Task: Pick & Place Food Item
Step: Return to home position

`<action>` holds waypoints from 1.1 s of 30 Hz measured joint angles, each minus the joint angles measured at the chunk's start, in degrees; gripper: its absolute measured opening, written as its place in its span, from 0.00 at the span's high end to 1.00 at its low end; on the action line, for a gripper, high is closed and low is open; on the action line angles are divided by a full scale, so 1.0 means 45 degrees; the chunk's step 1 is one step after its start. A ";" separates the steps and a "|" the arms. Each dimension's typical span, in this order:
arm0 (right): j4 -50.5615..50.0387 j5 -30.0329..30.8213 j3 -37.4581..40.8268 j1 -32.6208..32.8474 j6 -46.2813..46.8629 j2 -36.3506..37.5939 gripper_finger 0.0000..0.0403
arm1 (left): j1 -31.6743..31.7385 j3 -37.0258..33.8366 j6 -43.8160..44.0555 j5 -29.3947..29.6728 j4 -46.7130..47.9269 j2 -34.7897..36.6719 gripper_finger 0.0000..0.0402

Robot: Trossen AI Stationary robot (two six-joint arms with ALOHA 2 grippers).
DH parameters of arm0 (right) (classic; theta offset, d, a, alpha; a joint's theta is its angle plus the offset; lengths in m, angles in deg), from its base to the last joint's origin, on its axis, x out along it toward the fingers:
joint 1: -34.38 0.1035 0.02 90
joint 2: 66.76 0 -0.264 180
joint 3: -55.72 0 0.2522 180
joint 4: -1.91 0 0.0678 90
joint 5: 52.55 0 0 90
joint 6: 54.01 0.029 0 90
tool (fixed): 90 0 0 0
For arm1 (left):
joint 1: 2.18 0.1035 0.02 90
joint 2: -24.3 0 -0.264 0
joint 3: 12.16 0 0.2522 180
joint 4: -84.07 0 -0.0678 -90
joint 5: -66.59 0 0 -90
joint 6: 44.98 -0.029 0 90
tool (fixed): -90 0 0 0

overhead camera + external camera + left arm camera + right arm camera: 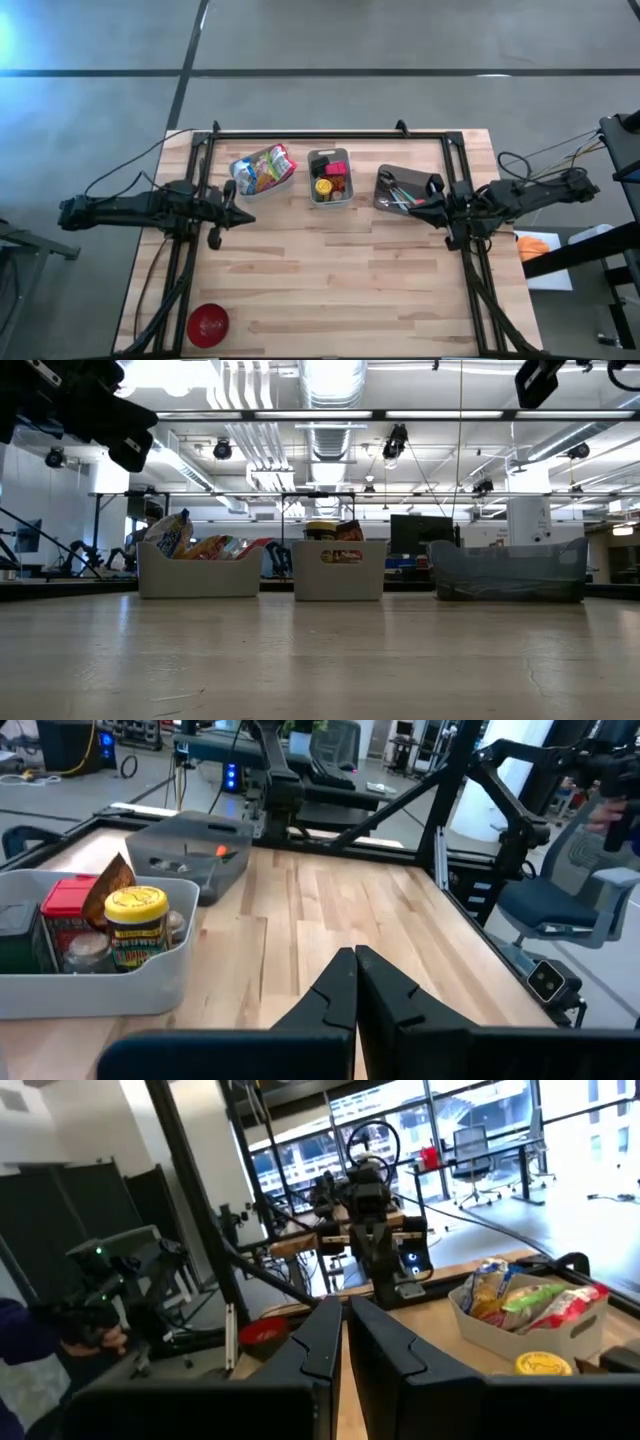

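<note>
Dark left arm, right arm, angular black fingers.

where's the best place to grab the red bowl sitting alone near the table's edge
By its rim, from straight above: the red bowl looks round and open side up, with nothing close beside it, so one finger could go inside and one outside. The left hand, shut now, is on the bowl's side of the table and probably suits best.

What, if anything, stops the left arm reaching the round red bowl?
Probably nothing, so likely yes: the round red bowl sits alone on bare wooden table on the left gripper's side.
</note>
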 joint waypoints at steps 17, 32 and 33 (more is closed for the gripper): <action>0.0908 0.0282 0.3296 0.0000 0.0136 0.4478 0.95 | 0.0000 -0.2914 0.0775 -0.0003 -0.2885 0.2709 1.00; 0.2871 -0.0690 0.5286 0.0024 -0.0196 0.5039 0.95 | 0.0000 -0.3180 0.0619 0.0002 -0.1844 0.3048 1.00; 0.2867 -0.0730 0.5286 0.0024 -0.0143 0.5038 0.95 | 0.0000 -0.3180 0.0457 0.0006 -0.1802 0.3043 1.00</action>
